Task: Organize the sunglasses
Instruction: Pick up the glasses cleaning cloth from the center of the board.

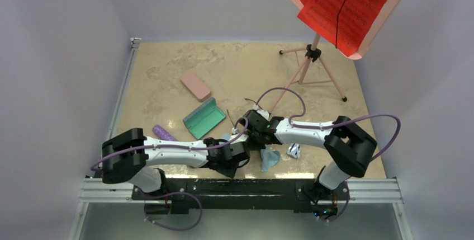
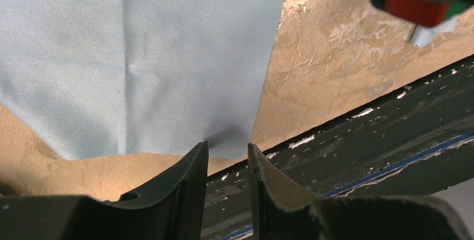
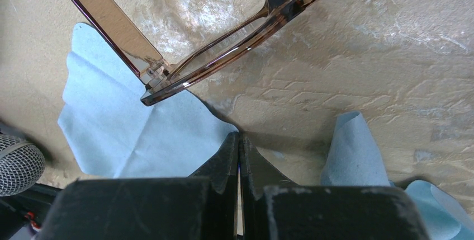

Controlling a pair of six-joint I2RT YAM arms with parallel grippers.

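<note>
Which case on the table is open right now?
The teal case, nearer the arms: its lid is folded back, so both halves lie side by side with the inside showing. The pink case beyond it is shut.

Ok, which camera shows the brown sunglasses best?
Right wrist: the brown sunglasses sit close, with the front rim and one arm sharp. Top external shows only two thin arm tips, the rest hidden; left wrist shows nothing of them.
</note>
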